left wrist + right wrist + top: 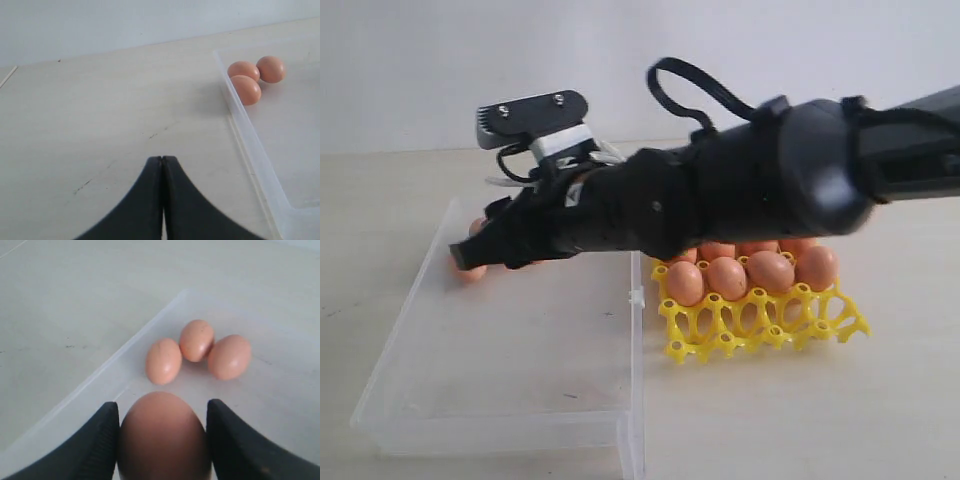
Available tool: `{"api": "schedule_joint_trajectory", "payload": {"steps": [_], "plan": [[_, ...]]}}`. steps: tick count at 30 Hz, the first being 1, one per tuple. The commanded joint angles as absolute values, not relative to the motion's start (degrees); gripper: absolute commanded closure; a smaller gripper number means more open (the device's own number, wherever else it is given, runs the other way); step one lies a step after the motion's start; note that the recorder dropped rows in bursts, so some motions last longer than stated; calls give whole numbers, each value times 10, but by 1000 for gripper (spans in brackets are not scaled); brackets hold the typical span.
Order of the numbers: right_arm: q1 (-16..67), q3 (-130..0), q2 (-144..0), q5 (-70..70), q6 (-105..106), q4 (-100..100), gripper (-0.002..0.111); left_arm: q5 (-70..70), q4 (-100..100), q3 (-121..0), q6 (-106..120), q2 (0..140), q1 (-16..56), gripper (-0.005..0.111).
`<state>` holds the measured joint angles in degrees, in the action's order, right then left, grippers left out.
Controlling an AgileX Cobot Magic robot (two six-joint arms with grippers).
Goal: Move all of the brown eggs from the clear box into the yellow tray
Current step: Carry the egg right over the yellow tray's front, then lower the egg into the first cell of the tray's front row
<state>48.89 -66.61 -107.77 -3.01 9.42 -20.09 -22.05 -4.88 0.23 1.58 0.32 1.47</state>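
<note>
Worktop [880, 400] carries clear box [490, 432] toward its left edge, yellow tray [760, 325] just beside box's right wall, part-filled w/ brown eggs [770, 270]. Three loose eggs [197, 342] cluster in box's far-left corner. R gripper [163, 405] there, fingers clamped on fourth egg [162, 440]. L gripper [162, 160] fully closed, empty, over worktop outside box.

From above the table's front, the exterior camera looks down at an angle on the clear box [500, 400] and yellow tray [760, 325], while both wrist cameras look from nearby, sharing three brown eggs [245, 90] [163, 361] in the box's corner.
</note>
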Motion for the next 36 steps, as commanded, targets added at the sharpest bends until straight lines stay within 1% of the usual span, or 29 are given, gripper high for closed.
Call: {"api": "schedule_joint_trajectory", "payload": {"steps": [1,3,7,13,21,24,30,36], "plan": [[485,-552,-1010,-158,241,-300,108,-217,-46,0,14,0,18,107],[483,-515,-988,-188,289,-356,108,-217,-46,0,14,0,18,107],[467,-450,-950,-231,300,-398,108,-217,-46,0,14,0,18,107],[439,-368,-915,-301,263,-406,108,-217,-46,0,14,0,18,107],[435,-296,-897,-334,249,-402,108,-217,-46,0,14,0,18,107],[435,-280,-890,-343,226,-375,108,-217,-46,0,14,0,18,107],[435,-254,-880,-380,135,-239,108,-217,-46,0,14,0,18,107],[435,-239,-880,-422,132,-221,108,-217,-46,0,14,0,18,107]]}}
